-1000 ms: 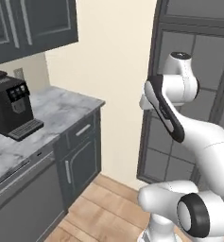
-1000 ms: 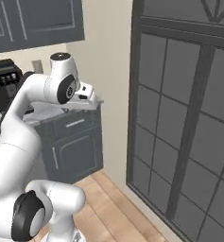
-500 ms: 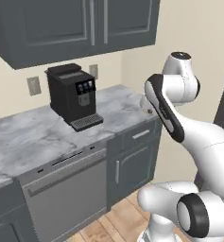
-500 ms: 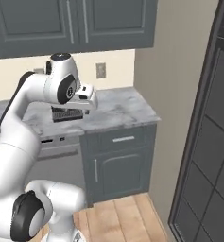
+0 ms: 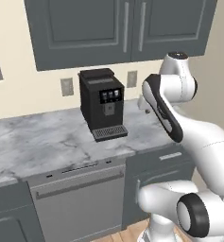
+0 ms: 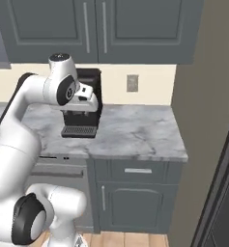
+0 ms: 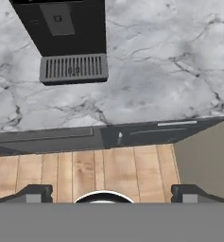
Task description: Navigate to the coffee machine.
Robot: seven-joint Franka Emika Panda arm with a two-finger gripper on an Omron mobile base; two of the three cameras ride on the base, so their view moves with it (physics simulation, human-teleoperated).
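The coffee machine (image 5: 101, 101) is a tall black box standing at the back of the grey marble counter (image 5: 42, 142), with a small lit panel on its front and a slotted drip tray (image 5: 109, 133) at its base. In the right base view my arm covers part of the coffee machine (image 6: 93, 77); its drip tray (image 6: 79, 131) shows below my hand. From above, the hand view has the coffee machine (image 7: 61, 23) at the upper left. My gripper (image 7: 111, 194) hangs over the floor in front of the counter, open, with nothing between its fingertips (image 7: 35, 193).
Dark grey upper cabinets (image 5: 123, 28) hang above the counter. A dishwasher (image 5: 78, 198) and a drawer cabinet (image 6: 135, 193) sit below it. A beige wall (image 6: 203, 144) ends the counter on the right, with a dark glazed door (image 6: 222, 202) beyond. Wooden floor (image 7: 85, 170) lies below.
The whole picture has shifted: the base has turned and driven, so the coffee machine moved from the left edge toward the middle of the left base view. The arm keeps its pose.
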